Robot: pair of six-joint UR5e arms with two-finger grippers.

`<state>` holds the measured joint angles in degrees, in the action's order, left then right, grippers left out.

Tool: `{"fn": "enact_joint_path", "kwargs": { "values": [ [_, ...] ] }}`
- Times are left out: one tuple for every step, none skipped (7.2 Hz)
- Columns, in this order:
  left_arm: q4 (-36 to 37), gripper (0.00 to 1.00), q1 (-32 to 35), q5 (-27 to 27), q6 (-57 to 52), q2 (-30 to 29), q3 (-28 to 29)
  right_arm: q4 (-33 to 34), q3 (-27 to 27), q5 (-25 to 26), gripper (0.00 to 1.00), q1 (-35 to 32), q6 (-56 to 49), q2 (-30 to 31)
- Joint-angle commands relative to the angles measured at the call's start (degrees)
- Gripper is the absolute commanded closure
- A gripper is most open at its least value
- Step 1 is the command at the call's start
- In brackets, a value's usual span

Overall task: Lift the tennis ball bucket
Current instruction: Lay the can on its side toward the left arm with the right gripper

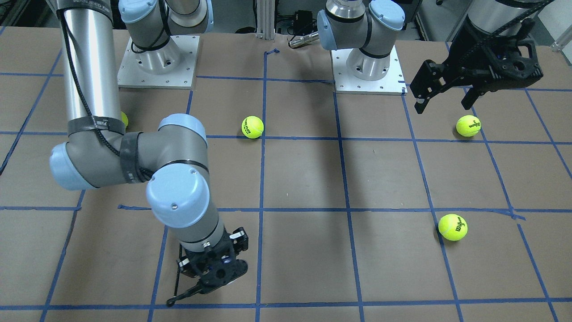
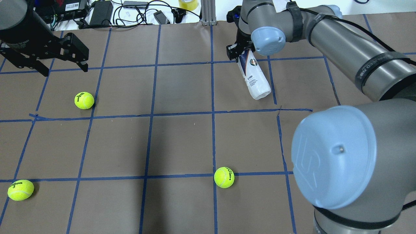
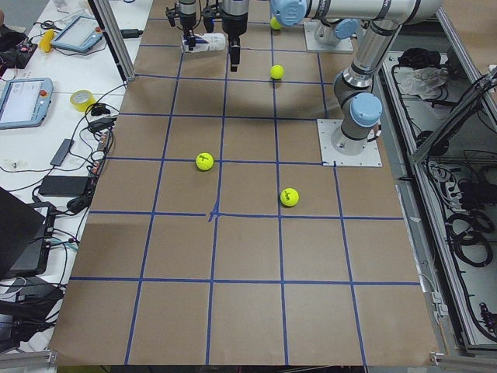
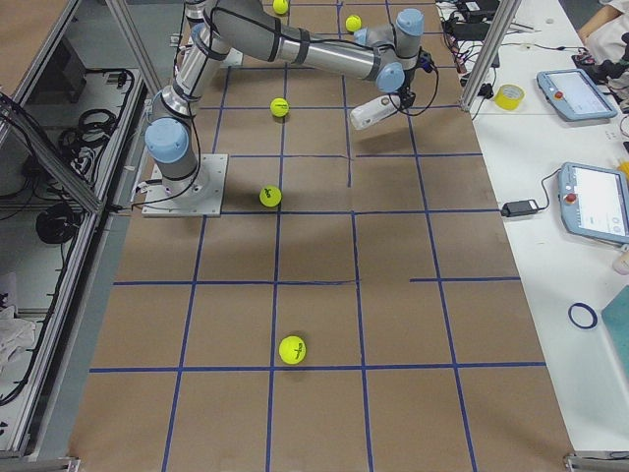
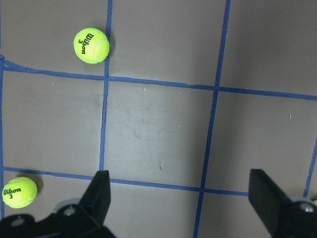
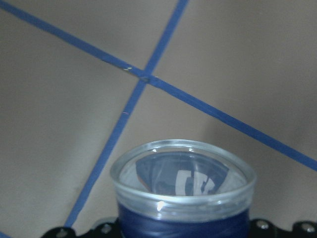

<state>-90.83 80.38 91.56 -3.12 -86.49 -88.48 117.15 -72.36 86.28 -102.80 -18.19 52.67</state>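
The tennis ball bucket (image 2: 254, 78) is a slim clear tube with a white label and a navy band. My right gripper (image 2: 242, 55) is shut on its far end, at the far middle of the table. The tube hangs tilted and seems clear of the table in the exterior right view (image 4: 373, 111). The right wrist view shows its clear round end (image 6: 183, 181) over the blue tape lines. In the front-facing view my right gripper (image 1: 210, 279) hides the tube. My left gripper (image 2: 64, 70) is open and empty above the far left, also in the front-facing view (image 1: 443, 106) and its wrist view (image 5: 181, 198).
Loose yellow-green tennis balls lie on the brown table: one below the left gripper (image 2: 84, 100), one at the near left (image 2: 20, 189), one at the near middle (image 2: 224, 177). Cables and boxes (image 2: 100, 13) lie beyond the far edge.
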Motion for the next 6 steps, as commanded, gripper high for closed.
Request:
{"fn": "enact_joint_path", "kwargs": {
  "values": [
    [0.13,0.00,-0.66,-0.15,0.04,-0.08,0.06,0.17,-0.06,-0.23,0.44,-9.13,-8.41,0.68],
    [0.13,0.00,-0.66,-0.06,0.04,0.01,0.06,0.61,-0.06,0.90,0.45,-13.18,-15.93,0.16],
    [0.22,0.00,-0.66,-0.06,0.04,0.01,0.06,2.19,-0.15,3.69,0.41,-14.09,-25.05,-0.63],
    [0.22,0.00,-0.66,-0.06,0.04,0.01,0.06,3.33,-0.59,3.90,0.34,-14.10,-31.41,-1.33],
    [0.22,0.00,-0.66,0.03,0.04,0.01,-0.03,5.17,-1.20,4.16,0.19,-14.01,-31.99,-2.65],
    [0.31,0.00,-0.66,0.03,0.04,0.01,-0.11,6.41,-1.90,4.16,0.00,-13.75,-32.09,-4.05]
  ]
}}
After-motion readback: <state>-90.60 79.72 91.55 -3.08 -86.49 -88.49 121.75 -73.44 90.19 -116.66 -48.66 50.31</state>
